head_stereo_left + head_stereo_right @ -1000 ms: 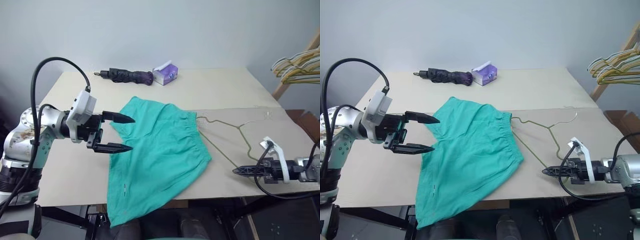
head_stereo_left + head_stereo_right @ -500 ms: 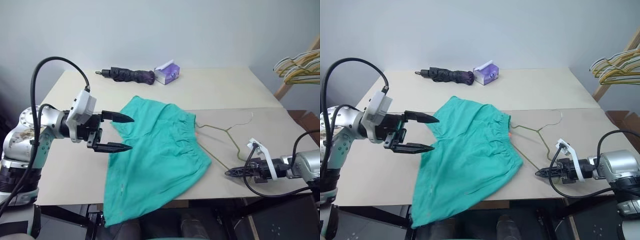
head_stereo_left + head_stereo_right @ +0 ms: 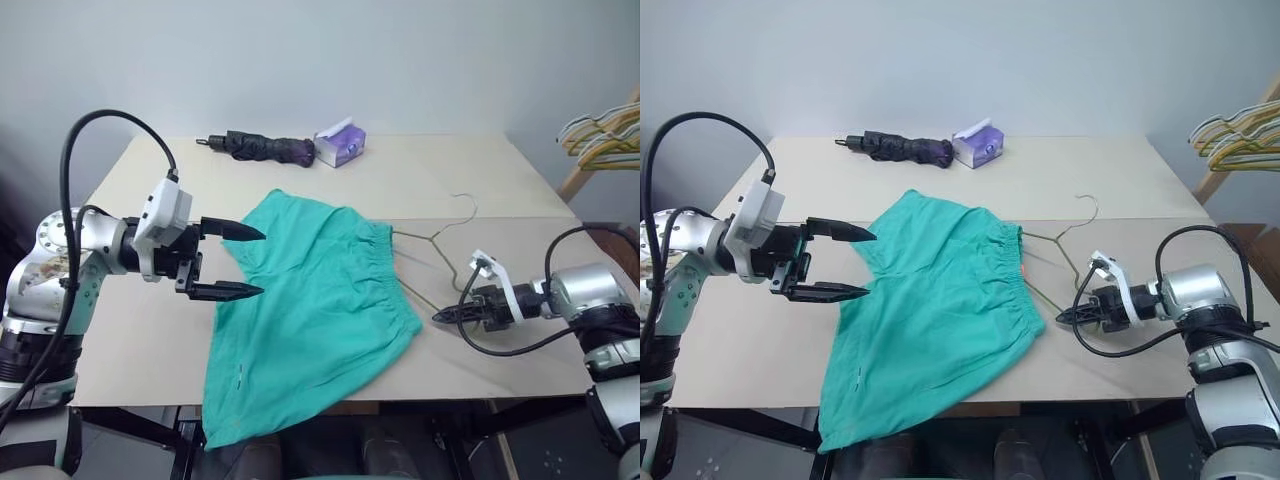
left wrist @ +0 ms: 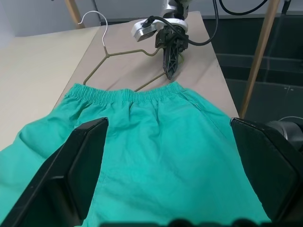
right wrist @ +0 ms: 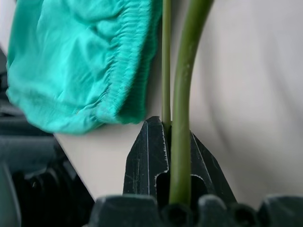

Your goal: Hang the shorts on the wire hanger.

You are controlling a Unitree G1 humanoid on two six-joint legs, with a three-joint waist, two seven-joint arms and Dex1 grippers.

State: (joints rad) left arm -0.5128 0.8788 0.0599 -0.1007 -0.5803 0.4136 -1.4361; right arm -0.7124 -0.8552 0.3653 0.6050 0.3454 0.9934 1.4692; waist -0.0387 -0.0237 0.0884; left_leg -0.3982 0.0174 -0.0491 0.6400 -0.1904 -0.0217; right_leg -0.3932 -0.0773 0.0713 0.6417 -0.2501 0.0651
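Right end effector [image 3: 1062, 317] clenched on wire hanger [image 3: 1055, 250] near waistband of shorts [image 3: 935, 310] on desk [image 3: 1060, 180]. Left end effector [image 3: 845, 263] released, hovering at shorts' far edge.

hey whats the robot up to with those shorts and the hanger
The right tool is shut on the wire hanger, which lies on the table with one end under the waistband of the teal shorts. The left tool hangs wide open over the shorts' other edge, holding nothing. The shorts lie flat, one leg over the table's near edge, not yet on the hanger.
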